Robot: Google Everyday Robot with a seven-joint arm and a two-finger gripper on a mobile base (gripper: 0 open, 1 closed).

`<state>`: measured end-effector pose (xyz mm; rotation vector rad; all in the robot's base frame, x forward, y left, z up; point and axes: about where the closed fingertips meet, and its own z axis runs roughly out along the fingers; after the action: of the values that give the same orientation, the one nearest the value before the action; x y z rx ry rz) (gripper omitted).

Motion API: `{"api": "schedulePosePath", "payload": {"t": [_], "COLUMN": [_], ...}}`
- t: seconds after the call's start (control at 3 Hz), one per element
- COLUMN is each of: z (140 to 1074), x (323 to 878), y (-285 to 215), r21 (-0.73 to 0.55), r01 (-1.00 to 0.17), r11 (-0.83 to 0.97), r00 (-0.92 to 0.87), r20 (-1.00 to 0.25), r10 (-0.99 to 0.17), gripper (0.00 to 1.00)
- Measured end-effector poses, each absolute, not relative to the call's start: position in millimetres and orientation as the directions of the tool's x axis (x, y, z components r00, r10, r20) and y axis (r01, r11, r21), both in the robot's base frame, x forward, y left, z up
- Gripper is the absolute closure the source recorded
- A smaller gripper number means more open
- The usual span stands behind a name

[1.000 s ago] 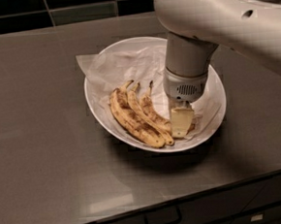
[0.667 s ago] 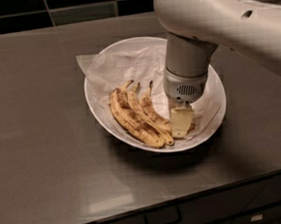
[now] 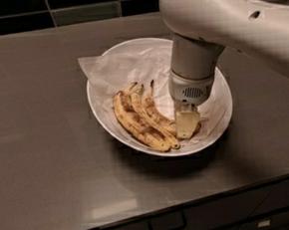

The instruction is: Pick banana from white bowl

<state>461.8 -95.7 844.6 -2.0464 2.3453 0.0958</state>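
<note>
The white bowl (image 3: 99, 98) sits mid-counter, lined with crumpled white paper (image 3: 130, 63). Three speckled bananas lie side by side in it. The banana (image 3: 152, 109) is the rightmost one, with its thin dark stem pointing to the back. My gripper (image 3: 187, 125) hangs straight down from the white arm into the right half of the bowl. It sits at the near end of the banana and hides part of that end. The two other bananas (image 3: 135, 120) lie just to the left of it.
The bowl stands on a dark grey counter (image 3: 43, 160). Dark wall tiles (image 3: 76, 5) run along the back. A drawer front with a handle (image 3: 165, 224) lies below the front edge. My white arm (image 3: 237, 20) crosses the upper right.
</note>
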Motion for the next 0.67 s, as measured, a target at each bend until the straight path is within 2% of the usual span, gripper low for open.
{"api": "schedulePosePath", "payload": {"t": [0.33,0.67], "z": [845,856], "x": [462,461], "y": [-96,-99], "r21": [0.028,-0.008], "r01": [-0.991,-0.990], "r11": [0.135,0.141], "r00": [-0.136,-0.140], "r20": [-0.061,-0.074], "r10": [-0.989,-0.987], "gripper": [1.00,1.00]}}
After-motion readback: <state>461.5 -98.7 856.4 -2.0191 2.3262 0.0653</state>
